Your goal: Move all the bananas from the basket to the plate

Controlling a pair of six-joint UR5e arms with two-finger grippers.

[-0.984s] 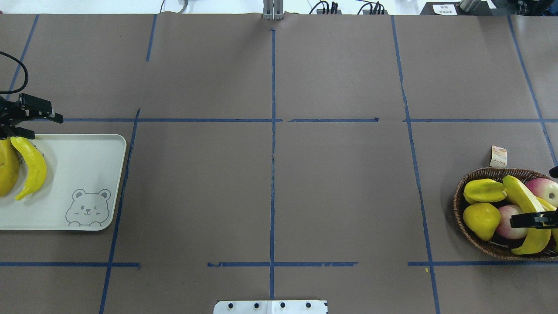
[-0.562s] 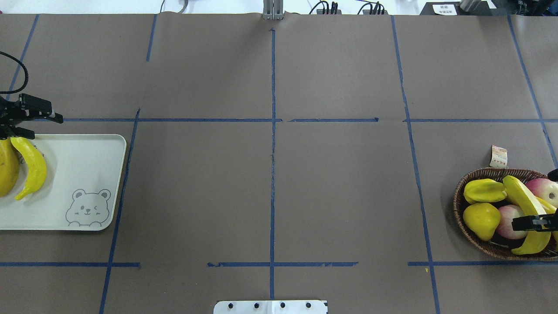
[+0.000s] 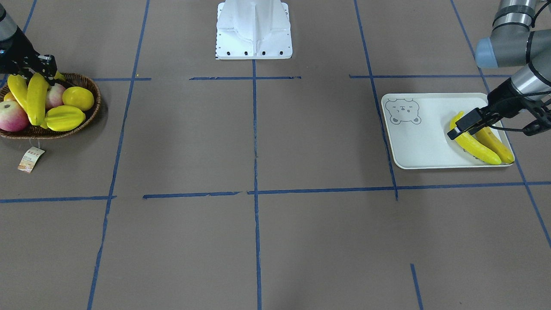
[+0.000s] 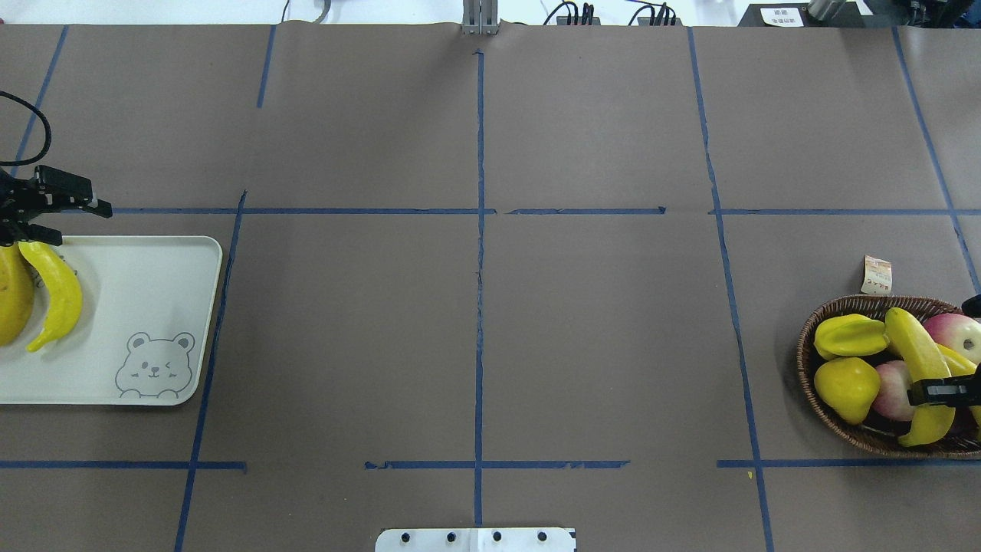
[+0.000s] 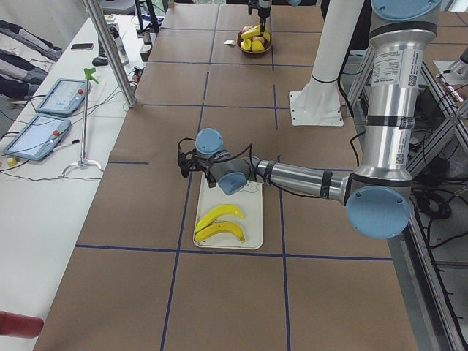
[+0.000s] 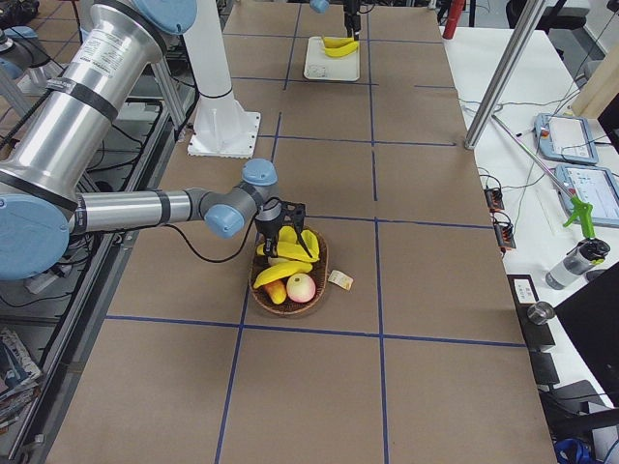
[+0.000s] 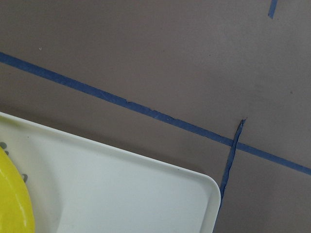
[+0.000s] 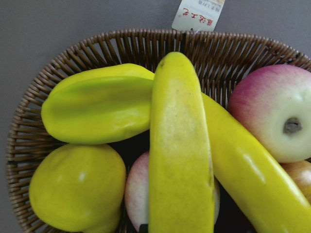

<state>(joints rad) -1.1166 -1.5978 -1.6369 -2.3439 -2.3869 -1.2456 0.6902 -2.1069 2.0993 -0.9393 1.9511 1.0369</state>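
Note:
Two bananas lie in the wicker basket (image 4: 806,349) at the table's right end: one on top (image 4: 916,360), one beside it (image 4: 962,359). My right gripper (image 4: 941,391) hangs low over the top banana, jaws closed on it, one dark finger across it. In the right wrist view this banana (image 8: 180,160) fills the middle. Two more bananas, a yellow one (image 4: 57,295) and a darker one (image 4: 11,299), lie on the cream bear-print plate (image 4: 153,291) at the left. My left gripper (image 4: 50,215) is open and empty above the plate's far edge, by the banana tips.
The basket also holds a starfruit (image 4: 851,336), a round yellow fruit (image 4: 847,387) and two pink apples (image 4: 954,331). A paper tag (image 4: 876,274) lies behind the basket. Blue tape lines cross the brown table. The robot's white base (image 3: 254,30) sits mid-table.
My right gripper has sunk lower and slightly right onto the top banana in the basket, and that banana has shifted a little. The left gripper has stayed almost still.

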